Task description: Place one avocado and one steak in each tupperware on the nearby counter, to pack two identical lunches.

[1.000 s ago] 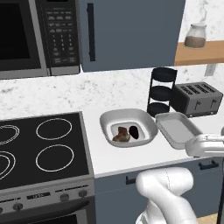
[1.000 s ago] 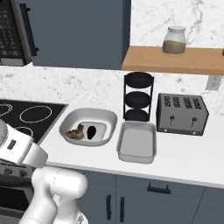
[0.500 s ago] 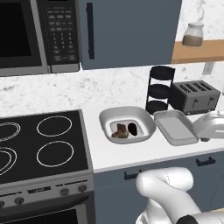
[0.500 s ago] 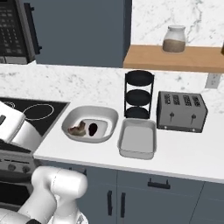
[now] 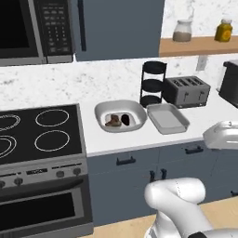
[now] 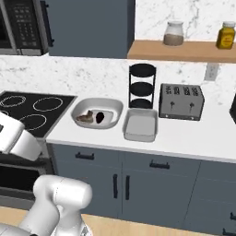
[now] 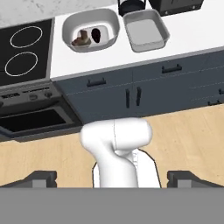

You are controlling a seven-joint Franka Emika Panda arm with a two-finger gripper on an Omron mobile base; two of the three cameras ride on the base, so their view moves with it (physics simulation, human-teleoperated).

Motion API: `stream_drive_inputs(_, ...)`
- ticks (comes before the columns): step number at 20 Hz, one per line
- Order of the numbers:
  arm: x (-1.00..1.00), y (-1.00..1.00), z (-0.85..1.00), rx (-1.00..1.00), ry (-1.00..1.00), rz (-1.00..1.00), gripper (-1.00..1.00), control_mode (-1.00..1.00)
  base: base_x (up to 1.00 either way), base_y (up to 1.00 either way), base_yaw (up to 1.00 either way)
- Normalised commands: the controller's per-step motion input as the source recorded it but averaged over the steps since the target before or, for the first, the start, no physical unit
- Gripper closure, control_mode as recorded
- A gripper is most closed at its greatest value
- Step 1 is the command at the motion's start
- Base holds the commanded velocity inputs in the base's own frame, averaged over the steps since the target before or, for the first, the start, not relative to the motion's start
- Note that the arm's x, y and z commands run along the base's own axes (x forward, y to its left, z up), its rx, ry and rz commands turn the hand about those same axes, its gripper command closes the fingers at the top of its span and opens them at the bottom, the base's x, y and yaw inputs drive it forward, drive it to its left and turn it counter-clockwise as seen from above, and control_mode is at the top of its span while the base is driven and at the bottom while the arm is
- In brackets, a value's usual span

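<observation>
On the white counter (image 5: 139, 137) (image 6: 184, 133) (image 7: 87, 61) stands a white oval tupperware (image 5: 135, 108) (image 6: 110, 105) (image 7: 70, 24). It holds a brown steak (image 5: 113, 121) (image 6: 85, 116) (image 7: 80, 39) and a dark avocado (image 5: 125, 120) (image 6: 99, 117) (image 7: 96, 34) side by side. Just right of it sits a grey rectangular tupperware (image 5: 167, 118) (image 6: 139, 125) (image 7: 144, 31), with nothing inside. My gripper (image 7: 113, 178) hangs well back from the counter, over the floor, open wide and holding nothing.
A black stovetop (image 5: 42, 132) (image 6: 32, 108) with an oven below lies left of the counter, under a microwave (image 5: 32, 28). A black tiered stand (image 5: 153, 83) (image 6: 142, 85) and a toaster (image 5: 188, 90) (image 6: 181, 101) stand at the back. Jars (image 6: 174, 33) sit on a shelf.
The whole picture has shifted: the base has backed away from the counter, so cabinets and floor now show. The things on the counter have not moved. The gripper stays open.
</observation>
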Motion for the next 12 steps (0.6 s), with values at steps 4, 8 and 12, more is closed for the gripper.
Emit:
stream_drive_inputs(4,0.00,0.00,0.00,0.00,0.00,0.00,-1.00,1.00,-0.18,-0.99,0.00)
stream_drive_inputs(8,0.00,0.00,0.00,0.00,0.00,0.00,-1.00,1.00,-0.09,-1.00,0.00)
stream_drive_inputs(12,0.00,0.00,0.00,0.00,0.00,0.00,-1.00,1.00,-0.13,-1.00,0.00)
